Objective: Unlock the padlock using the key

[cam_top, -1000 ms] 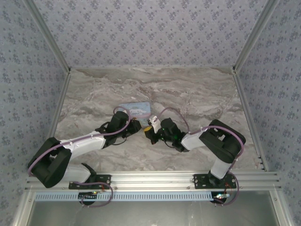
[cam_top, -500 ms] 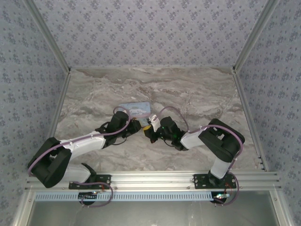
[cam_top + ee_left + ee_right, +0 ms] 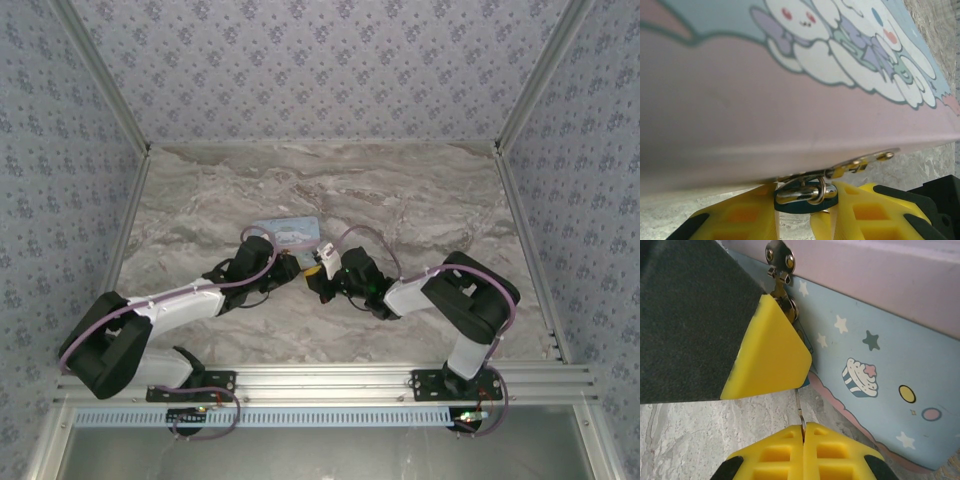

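Observation:
The padlock, a small dark-teal body with a chrome shackle, hangs from the tin's metal hasp. My left gripper is shut on its body, one yellow finger on each side. In the right wrist view my right gripper is shut on the key. The key's thin grey blade points up toward the lock, which is mostly hidden behind the left arm's yellow finger. In the top view the left gripper and right gripper meet at the tin's front edge.
The light-blue cartoon tin box lies on the marble table just beyond both grippers. Its pink lid looms over the left fingers and its starred side wall stands right of the key. Patterned walls enclose the table.
The right gripper has edged slightly left toward the left gripper with the key. The left arm and tin have not moved.

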Motion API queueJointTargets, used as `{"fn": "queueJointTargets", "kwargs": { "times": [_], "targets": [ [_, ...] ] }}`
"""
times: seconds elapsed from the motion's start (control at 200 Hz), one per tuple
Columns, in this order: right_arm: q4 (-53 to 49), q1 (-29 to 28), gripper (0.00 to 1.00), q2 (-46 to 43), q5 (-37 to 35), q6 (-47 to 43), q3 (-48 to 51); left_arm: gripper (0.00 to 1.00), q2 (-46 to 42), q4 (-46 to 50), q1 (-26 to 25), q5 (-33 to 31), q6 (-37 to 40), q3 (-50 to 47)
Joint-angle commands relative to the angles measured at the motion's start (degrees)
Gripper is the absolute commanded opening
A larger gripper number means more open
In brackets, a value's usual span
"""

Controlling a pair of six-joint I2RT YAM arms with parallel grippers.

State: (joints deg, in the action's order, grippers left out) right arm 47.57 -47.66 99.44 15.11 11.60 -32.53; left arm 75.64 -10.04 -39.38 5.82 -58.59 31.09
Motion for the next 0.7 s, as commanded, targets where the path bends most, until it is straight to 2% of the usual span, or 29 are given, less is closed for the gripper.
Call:
{"fn": "queueJointTargets", "kwargs": {
  "times": [0.0,0.695],
  "targets": [
    [4.3,0.2,0.0,0.5,1.5,0.8,-0.8,0.27,-1.4,-2.9,-0.3,2.3,-0.5,1.9],
    [6.4,1.1,0.0,1.8,3.2,-0.6,-1.6,0.27,-1.6,-4.9,-0.3,6.4,-2.2,2.9]
  ]
}}
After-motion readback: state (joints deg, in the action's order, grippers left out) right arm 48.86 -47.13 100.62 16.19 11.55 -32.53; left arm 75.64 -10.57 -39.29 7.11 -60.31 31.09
